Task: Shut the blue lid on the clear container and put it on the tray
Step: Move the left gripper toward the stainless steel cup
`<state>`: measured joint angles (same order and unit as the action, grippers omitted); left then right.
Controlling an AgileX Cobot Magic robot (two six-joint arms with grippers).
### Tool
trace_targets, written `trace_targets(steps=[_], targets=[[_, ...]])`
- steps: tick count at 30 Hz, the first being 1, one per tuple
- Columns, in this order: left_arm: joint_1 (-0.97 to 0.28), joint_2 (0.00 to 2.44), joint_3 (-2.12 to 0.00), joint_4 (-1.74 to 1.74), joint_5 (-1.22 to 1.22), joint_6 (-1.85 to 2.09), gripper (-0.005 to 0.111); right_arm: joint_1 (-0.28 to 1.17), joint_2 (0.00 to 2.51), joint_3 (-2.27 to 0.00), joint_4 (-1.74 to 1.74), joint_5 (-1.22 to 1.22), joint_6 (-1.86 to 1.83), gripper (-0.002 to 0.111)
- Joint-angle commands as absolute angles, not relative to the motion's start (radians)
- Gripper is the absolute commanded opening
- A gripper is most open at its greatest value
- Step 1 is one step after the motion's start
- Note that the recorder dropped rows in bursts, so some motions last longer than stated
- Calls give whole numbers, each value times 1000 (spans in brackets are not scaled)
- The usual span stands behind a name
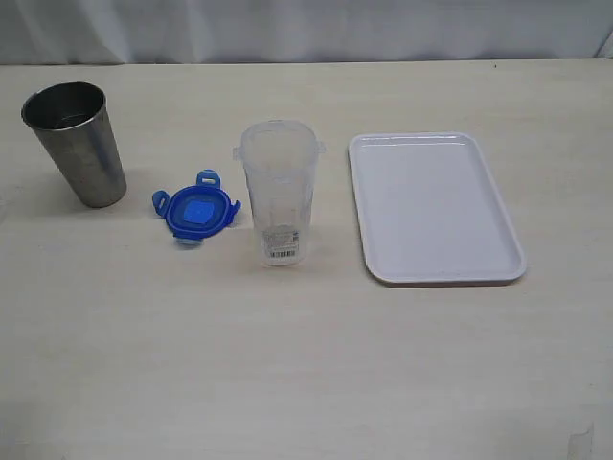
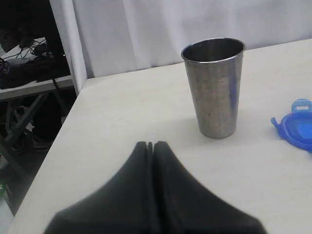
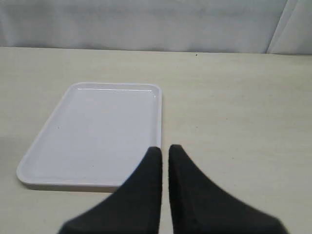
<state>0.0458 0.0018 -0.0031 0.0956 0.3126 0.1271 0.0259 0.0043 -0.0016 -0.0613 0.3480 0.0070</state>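
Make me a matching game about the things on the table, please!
Things:
1. metal cup
2. blue lid
3. clear container
4. tray

Clues:
A. white and flat, with nothing on it
B. lying on the table between two tall things
C. see-through, standing up, top open
D. grey and shiny, standing at the left end

Pairs: 1-D, 2-B, 3-C, 4-A

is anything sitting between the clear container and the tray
Nothing visible. Only bare table separates the clear container from the tray; the blue lid and metal cup are on its other side.
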Motion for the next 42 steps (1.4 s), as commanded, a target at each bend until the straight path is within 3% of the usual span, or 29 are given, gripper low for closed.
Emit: trace_targets(steps=[1,9,18,22,29,30,32,33,34,35,36,42], targets=[[47,0,0,97,306,127,0,22,0,0,-60,347,8,5],[47,0,0,144,269,131,0,22,0,0,-60,347,8,5],[47,0,0,0,-198,113,0,22,0,0,-60,347,8,5],[47,0,0,-10,-363,-146,0,22,0,0,-60,347,8,5],[47,0,0,136,-385,-374,1,22,0,0,-60,347,8,5],[47,0,0,146,-387,-374,5,22,0,0,-60,347,8,5],[47,0,0,146,-395,-374,26,22,0,0,-60,347,8,5],[47,0,0,146,-403,-374,54,22,0,0,-60,347,8,5],[47,13,0,146,-403,-375,67,22,0,0,-60,347,8,5],[47,50,0,146,-420,-375,91,22,0,0,-60,347,8,5],[47,90,0,149,-453,-375,105,22,0,0,-60,347,8,5],[47,479,0,232,-711,-375,105,22,0,0,-60,347,8,5]])
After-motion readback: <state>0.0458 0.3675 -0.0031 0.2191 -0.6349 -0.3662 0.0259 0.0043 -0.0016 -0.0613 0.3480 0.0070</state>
